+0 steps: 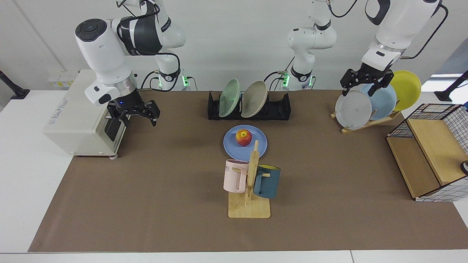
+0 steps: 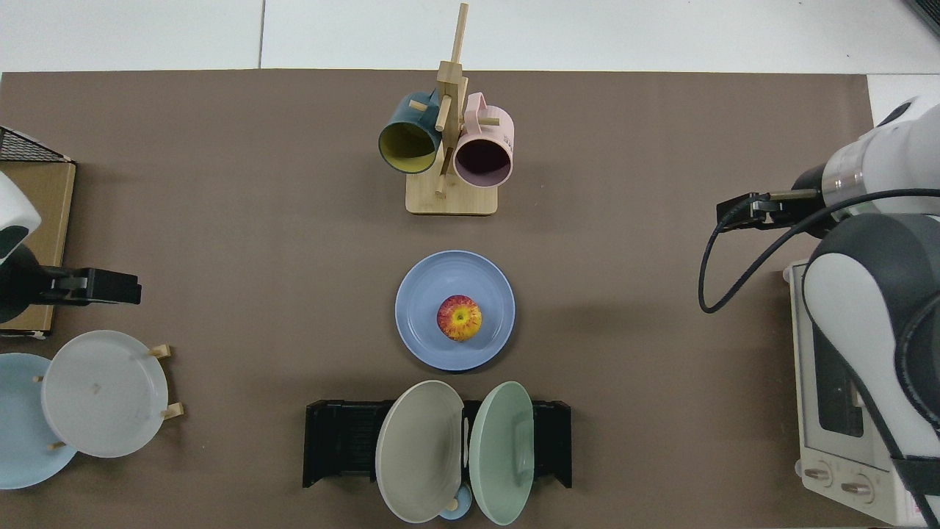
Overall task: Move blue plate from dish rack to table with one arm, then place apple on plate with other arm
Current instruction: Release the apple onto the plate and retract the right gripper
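At the middle of the brown surface (image 1: 146, 204), the apple (image 1: 243, 137) sits centred on the blue plate (image 1: 256, 150), which lies flat just in front of the dish rack (image 1: 281, 107), at its 6 o'clock in the facing view. Both placements look done, so the step in hand is likely clearing away: any retreat should go high and outward, away from the plate. The right gripper (image 1: 134, 114) hangs open and empty beside the toaster oven (image 1: 73, 117); the left gripper (image 1: 363, 81) hovers open over the wooden plate rack (image 1: 369, 122).

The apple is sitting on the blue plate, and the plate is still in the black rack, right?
Not quite. The apple does sit on the blue plate, but the plate lies flat on the table, in front of the dish rack. The facing view shows it.
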Available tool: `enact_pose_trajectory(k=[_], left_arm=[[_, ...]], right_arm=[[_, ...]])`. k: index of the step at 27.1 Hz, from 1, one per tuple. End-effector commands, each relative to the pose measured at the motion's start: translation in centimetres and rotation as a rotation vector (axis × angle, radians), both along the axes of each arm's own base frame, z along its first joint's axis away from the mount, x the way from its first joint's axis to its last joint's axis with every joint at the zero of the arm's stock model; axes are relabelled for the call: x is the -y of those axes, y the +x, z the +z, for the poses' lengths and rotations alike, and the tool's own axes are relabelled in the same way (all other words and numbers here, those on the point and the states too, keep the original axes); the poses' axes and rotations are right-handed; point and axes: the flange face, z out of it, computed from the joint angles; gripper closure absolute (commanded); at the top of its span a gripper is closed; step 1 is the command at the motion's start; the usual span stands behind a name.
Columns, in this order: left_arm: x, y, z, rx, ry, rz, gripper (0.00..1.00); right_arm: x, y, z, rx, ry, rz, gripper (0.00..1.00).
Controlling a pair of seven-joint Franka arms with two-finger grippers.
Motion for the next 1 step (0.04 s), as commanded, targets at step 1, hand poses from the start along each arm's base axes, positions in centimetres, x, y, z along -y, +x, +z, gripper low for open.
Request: enact_pose_trajectory(k=[1], left_arm=[[0.41,0.07,0.13,0.039,-0.012,0.004,0.00]], right_arm=[[0.26,-0.71,0.15,0.015,0.009,-0.040,0.00]])
